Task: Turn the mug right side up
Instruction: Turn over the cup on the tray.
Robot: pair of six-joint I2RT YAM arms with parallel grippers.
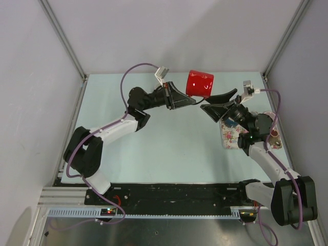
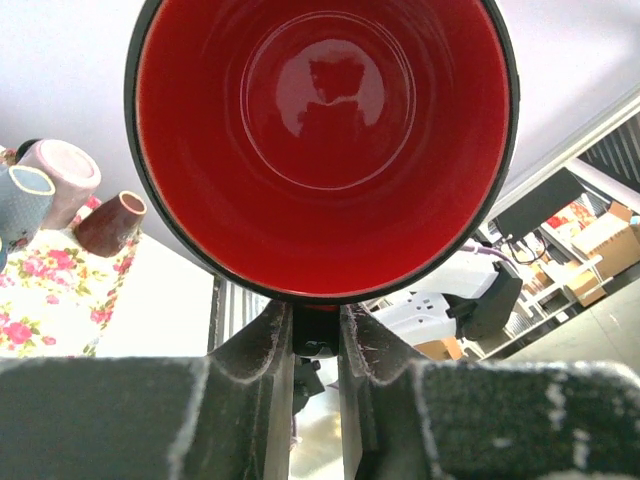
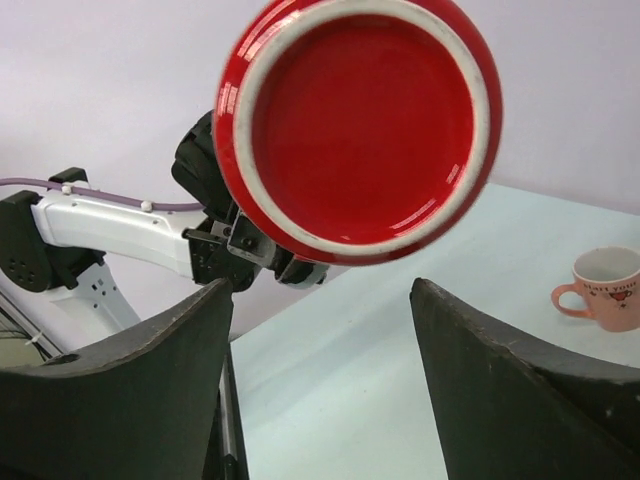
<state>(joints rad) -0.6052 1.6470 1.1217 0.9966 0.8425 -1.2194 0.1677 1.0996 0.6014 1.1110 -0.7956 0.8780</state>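
One glossy red mug (image 1: pixel 200 83) hangs in the air above the far middle of the table (image 1: pixel 169 148), tipped on its side. Its mouth faces back along the left arm and its base faces the right arm. The left wrist view looks straight into the mouth: a deep red glazed inside with a lighter reflection on the bottom and a thin dark rim. The right wrist view shows the underside, a flat red disc inside a pale unglazed ring, with shiny red wall around it.

The left claw (image 2: pixel 313 316) is drawn narrow, its two fingers pinching a small dark part of the mug just under the rim; exactly which part cannot be told. The right claw (image 3: pixel 320 285) is spread wide, apart from the mug, with the base showing above the gap between its fingers.

The table is a pale mint-green sheet, matte and plain. On its right side lies a floral object (image 1: pixel 228 137), partly hidden by the right arm. In the left wrist view a pink-and-white cup (image 2: pixel 62 172), a blue dotted cup (image 2: pixel 22 198) and a brown cup (image 2: pixel 112 222) stand grouped at the floral object. A pink mug (image 3: pixel 605 288) stands upright on the table, well apart from the red one. A black rail (image 1: pixel 174 192) runs along the near edge under the arm bases. Plain pale-lilac walls (image 1: pixel 154 31) close in three sides, joined by slanting aluminium posts (image 1: pixel 64 38). Cardboard boxes (image 2: pixel 605 232) show beyond the enclosure in the left wrist view.
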